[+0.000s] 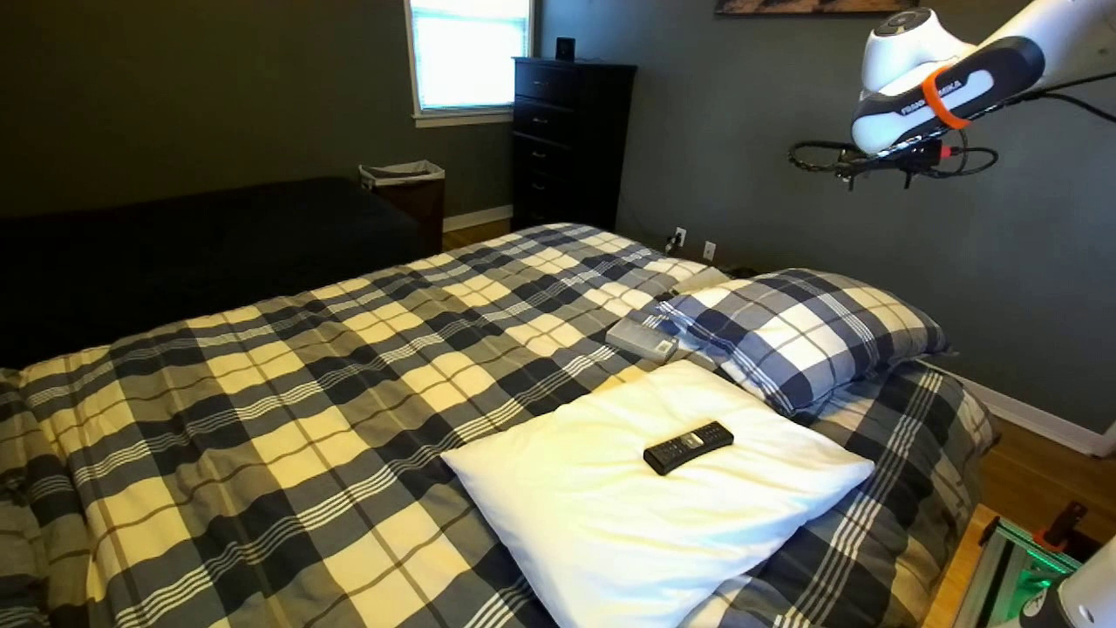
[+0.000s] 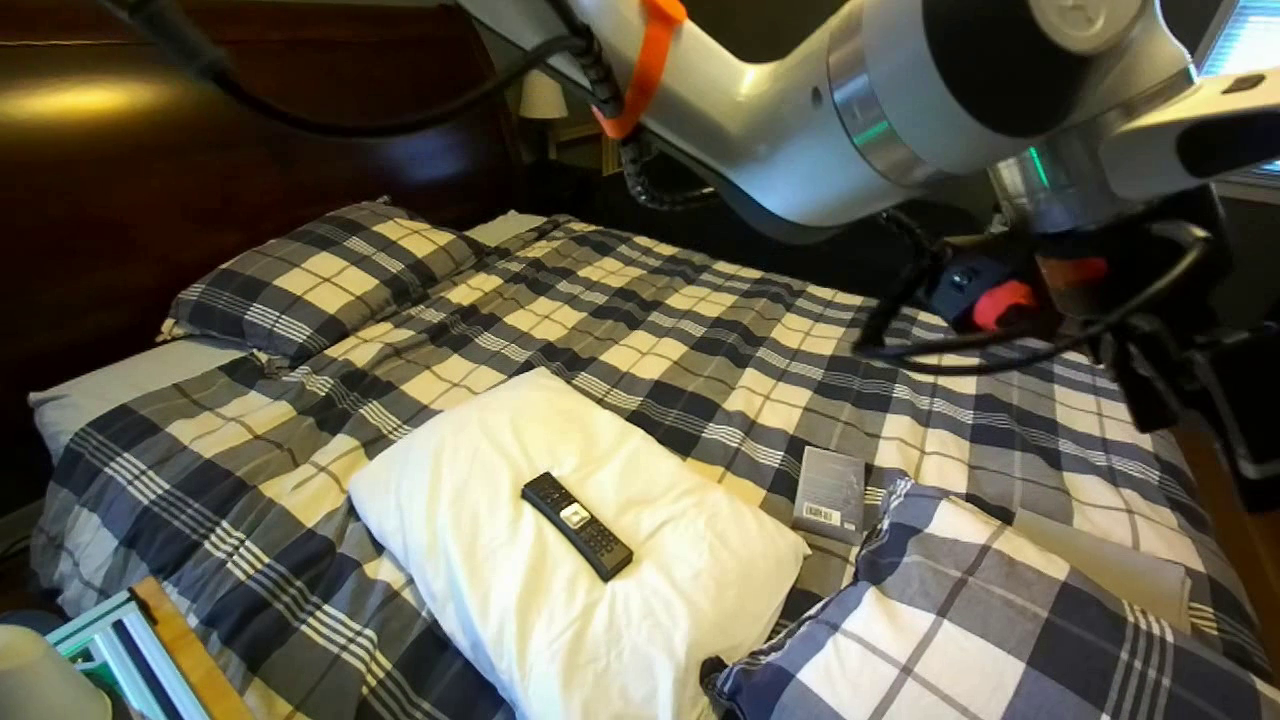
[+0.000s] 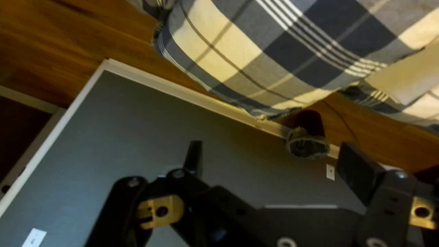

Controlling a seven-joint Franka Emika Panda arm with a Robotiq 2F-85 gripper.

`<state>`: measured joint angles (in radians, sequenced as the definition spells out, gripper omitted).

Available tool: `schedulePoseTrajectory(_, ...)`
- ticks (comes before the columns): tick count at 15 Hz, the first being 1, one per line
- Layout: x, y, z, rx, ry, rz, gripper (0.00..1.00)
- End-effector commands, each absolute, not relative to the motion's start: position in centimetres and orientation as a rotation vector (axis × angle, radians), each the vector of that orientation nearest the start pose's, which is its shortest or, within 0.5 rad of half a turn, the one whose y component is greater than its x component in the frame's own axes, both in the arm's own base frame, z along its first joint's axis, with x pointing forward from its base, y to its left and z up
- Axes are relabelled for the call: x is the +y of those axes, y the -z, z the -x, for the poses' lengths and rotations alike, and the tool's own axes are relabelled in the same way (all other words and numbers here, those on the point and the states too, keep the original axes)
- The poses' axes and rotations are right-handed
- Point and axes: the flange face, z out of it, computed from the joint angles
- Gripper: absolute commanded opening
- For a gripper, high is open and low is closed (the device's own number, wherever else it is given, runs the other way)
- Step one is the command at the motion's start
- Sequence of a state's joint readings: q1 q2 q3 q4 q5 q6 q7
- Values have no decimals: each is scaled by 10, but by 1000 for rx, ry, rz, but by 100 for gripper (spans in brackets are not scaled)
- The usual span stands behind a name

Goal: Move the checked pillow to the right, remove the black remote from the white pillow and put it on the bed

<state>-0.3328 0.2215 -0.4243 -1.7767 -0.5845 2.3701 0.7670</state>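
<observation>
The plump checked pillow [image 1: 811,327] lies near the bed's edge beside the white pillow [image 1: 575,497]. It also shows in an exterior view [image 2: 1000,620] at bottom right and at the top of the wrist view [image 3: 260,55]. The black remote [image 1: 689,447] lies on top of the white pillow; both show in an exterior view too, the remote [image 2: 578,525] and the white pillow [image 2: 450,490]. The bed [image 1: 305,436] has a yellow, black and white plaid comforter. My gripper [image 1: 879,179] is high above the checked pillow, apart from everything. Its fingers [image 3: 276,163] are spread, with nothing between them.
A grey box [image 2: 830,490] lies on the bed between the two pillows. A pale flat item [image 2: 1110,570] lies beyond the checked pillow. Another plaid pillow [image 2: 330,280] is by the headboard [image 2: 250,120]. A dark dresser [image 1: 571,144] and a hamper [image 1: 410,196] stand by the walls.
</observation>
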Motion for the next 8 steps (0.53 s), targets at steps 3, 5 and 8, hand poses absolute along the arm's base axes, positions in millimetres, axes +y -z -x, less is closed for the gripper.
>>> schedulePoseTrajectory(3,-355,-465,-462,-1392,-193,-2250,100)
schedulePoseTrajectory(5,-321,-451,-462,-1389,-146,-2279,100)
schedulePoseTrajectory(8,-272,-429,-462,-1422,-202,-2288,100)
